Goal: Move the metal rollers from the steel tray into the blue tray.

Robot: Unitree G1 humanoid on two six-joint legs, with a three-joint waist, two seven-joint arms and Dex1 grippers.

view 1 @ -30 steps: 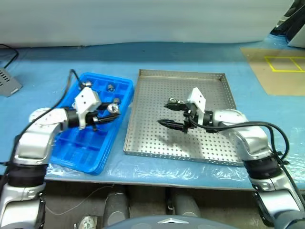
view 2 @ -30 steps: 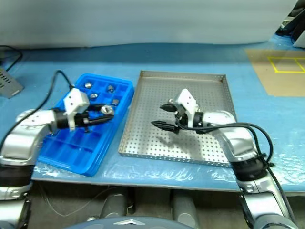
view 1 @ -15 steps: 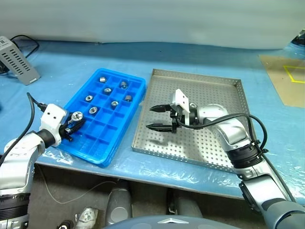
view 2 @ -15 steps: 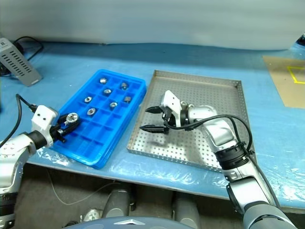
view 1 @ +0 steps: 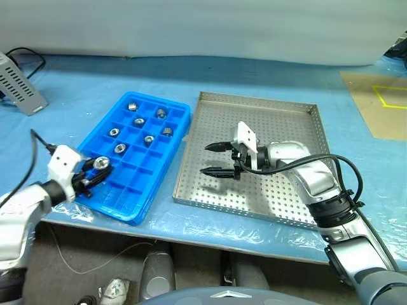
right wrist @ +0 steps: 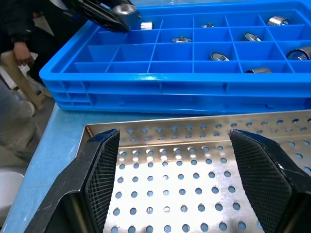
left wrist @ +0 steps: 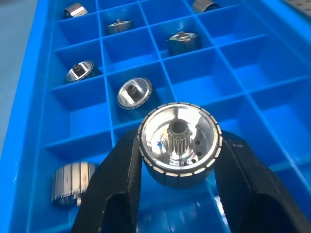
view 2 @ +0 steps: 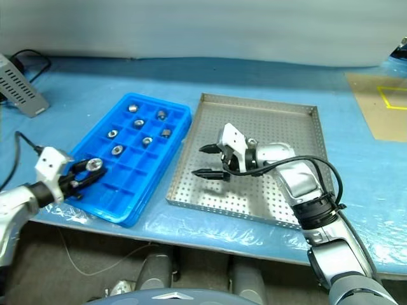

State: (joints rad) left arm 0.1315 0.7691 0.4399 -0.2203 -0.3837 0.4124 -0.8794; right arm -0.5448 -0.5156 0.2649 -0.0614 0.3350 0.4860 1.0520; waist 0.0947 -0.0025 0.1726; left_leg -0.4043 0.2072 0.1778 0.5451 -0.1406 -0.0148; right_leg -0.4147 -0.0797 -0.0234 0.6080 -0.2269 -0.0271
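We see the left gripper (view 1: 95, 170) clamped on one metal roller (left wrist: 179, 142), holding it just above the near-left part of the blue tray (view 1: 166, 180). In the left wrist view the roller sits between the two black fingers (left wrist: 119, 187), its face showing a toothed central hub and a slotted rim. We count seven more metal rollers (view 1: 138, 122) already lying in the blue tray, each in its own compartment, all toward the far end; in the left wrist view another roller (left wrist: 72, 183) lies in a near compartment beside the gripper.

The steel tray (view 1: 296, 105) sits just to the right of the blue tray, their long sides nearly touching. We see no loose rollers on the visible part of its perforated floor. The right gripper (view 1: 212, 159) hovers over the left half of the steel tray, pointing toward the blue tray, its fingers spread wide apart with nothing between them. The right wrist view shows those fingers (right wrist: 99, 174) on either side of bare perforated metal, the blue tray's side wall beyond.

Both trays rest on a blue table cover (view 1: 76, 82). A grey vented box (view 1: 18, 86) with a black cable lies at the far left corner.
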